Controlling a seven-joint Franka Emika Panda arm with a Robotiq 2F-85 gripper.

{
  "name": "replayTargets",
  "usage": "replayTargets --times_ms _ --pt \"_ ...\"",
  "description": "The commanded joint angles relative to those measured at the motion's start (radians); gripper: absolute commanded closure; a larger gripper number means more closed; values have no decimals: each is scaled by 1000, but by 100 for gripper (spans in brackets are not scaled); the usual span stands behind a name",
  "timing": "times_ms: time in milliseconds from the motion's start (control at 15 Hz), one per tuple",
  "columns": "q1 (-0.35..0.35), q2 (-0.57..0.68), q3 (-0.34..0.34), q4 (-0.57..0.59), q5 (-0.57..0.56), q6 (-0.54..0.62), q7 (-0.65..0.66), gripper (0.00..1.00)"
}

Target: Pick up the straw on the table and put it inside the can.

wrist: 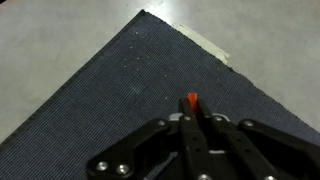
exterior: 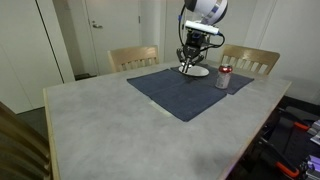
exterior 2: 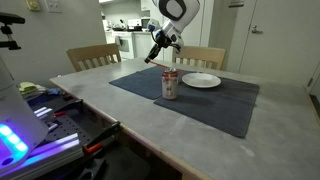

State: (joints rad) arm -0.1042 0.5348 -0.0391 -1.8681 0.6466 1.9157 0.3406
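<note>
The gripper (wrist: pixel 190 120) has its jaws drawn together on the straw (wrist: pixel 191 101), whose red tip pokes out past the fingertips in the wrist view. Beneath it there is only the dark blue placemat (wrist: pixel 120 95) and a bare corner of the table (wrist: pixel 60 40). So the straw is off the table, in the grip and held above the mat. It is too thin to make out well in the first exterior view, but the second shows it sticking out well past the fingers. Its long axis seems to run across the line of the fingers, nearly level with a slight downward slant.

The can (exterior 2: pixel 171 84) stands upright on the placemat, just beside the white plate (exterior 2: pixel 201 80). In both exterior views the gripper hangs above the mat near the plate, with the can lower and off to one side. The wrist view does not show the can at all. As I judge it, the coming move is to carry the straw sideways until its lower end is over the can's top, then lower it; the opening is small, so lining up the tip matters most
</note>
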Motion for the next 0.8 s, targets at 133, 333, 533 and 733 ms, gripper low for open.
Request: replayTargets --times_ms 133,333,533,733 --pt "-2 -7 -2 0 50 11 15 98" --pt "-12 -34 -8 -12 143 16 38 98" --pt "-22 -66 -29 -10 233 -8 89 98" --pt "-32 -103 -56 -9 300 -40 168 98"
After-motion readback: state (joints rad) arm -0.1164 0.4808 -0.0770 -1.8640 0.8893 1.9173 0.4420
